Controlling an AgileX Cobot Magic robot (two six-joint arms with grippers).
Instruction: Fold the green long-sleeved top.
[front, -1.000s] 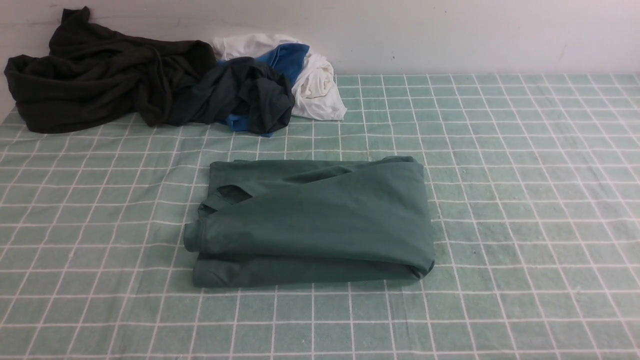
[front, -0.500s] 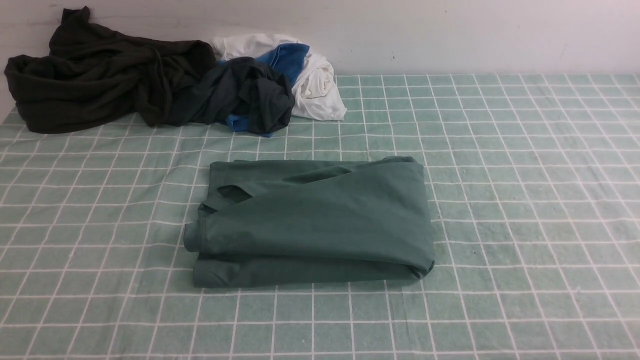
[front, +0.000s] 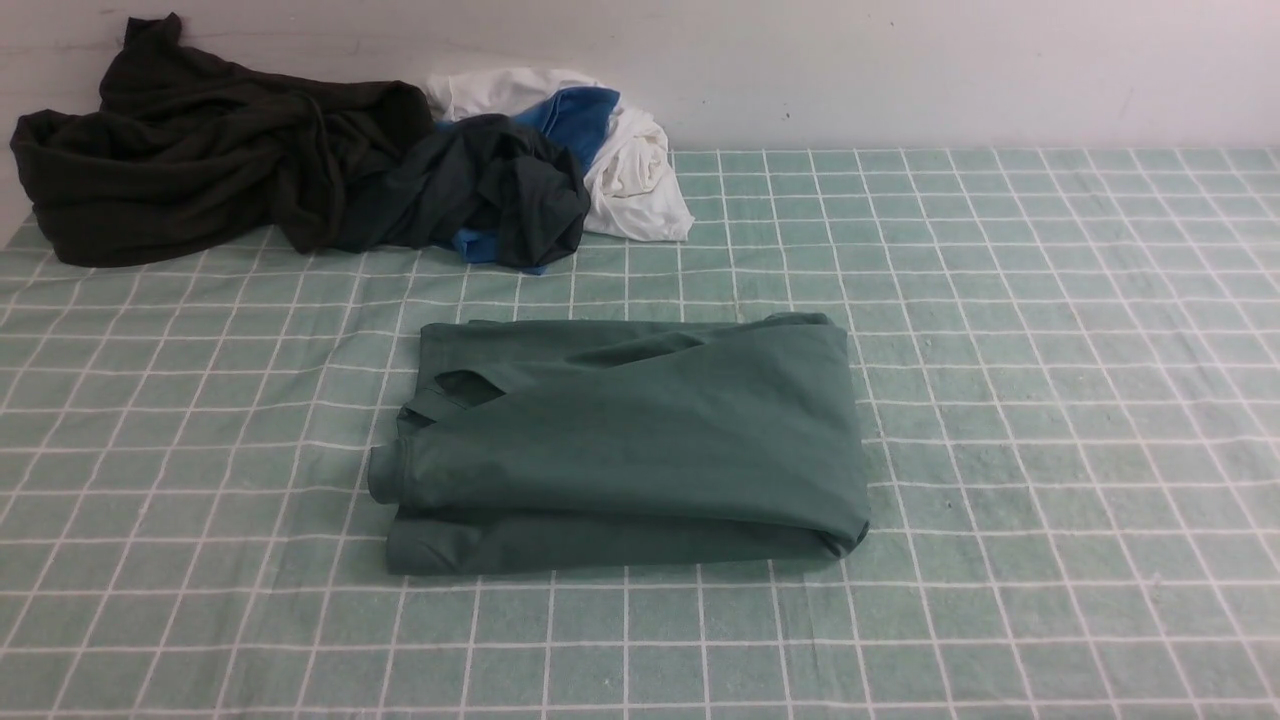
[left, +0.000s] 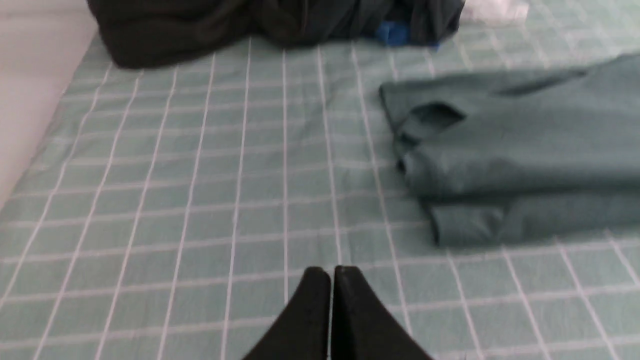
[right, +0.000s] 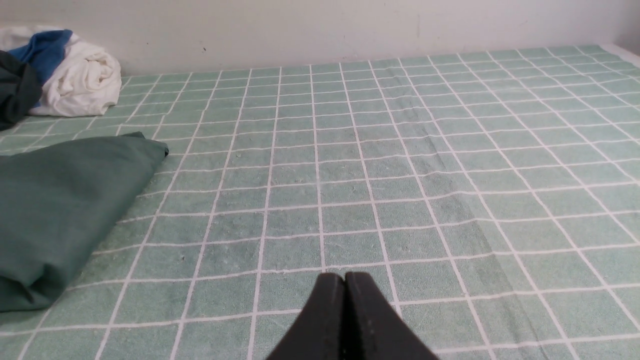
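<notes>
Centrally one folded green top (front: 640, 440); both end effectors clenched, empty: left (left: 332, 272), right (right: 344, 278).

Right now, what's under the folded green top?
The green long-sleeved top lies folded in stacked layers straight on the green checked tablecloth. Its lower layer shows along the near edge. Whatever sits between or beneath the layers is covered.

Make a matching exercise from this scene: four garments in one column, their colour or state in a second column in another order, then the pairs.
Things:
1. green long-sleeved top
2. white garment
3. blackish-olive garment
4. blue garment

States:
A. crumpled at the far left by the wall
B. folded flat, mid-table
C. bunched, rightmost of the pile
D. peeking out between white and dark cloth

Pairs: 1-B, 2-C, 3-A, 4-D
</notes>
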